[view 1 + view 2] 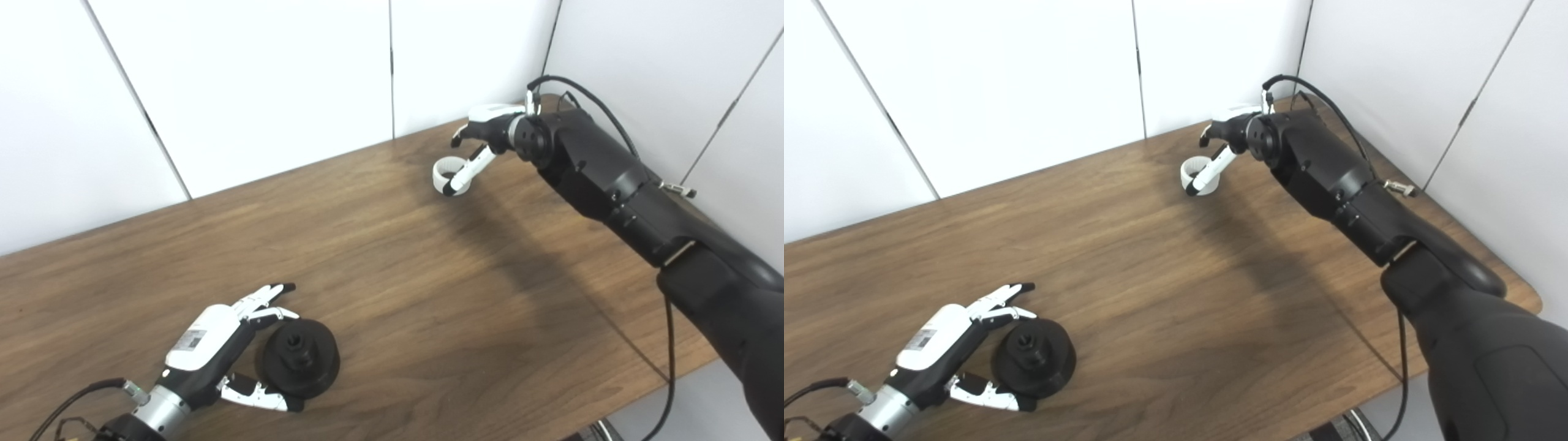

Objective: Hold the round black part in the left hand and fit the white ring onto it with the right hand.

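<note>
Near the table's [429, 294] front, round black part [299, 358] flat, hub up, between spread left hand [211, 343] fingers [263, 303].

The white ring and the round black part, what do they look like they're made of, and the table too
White ring: probably plastic, plain opaque white with a smooth, dull surface. Round black part: matte black, no metallic glint, so likely plastic or rubber; it cannot be told which. Table: brown wood grain with a soft sheen, either real wood or a wood-look laminate.
</note>
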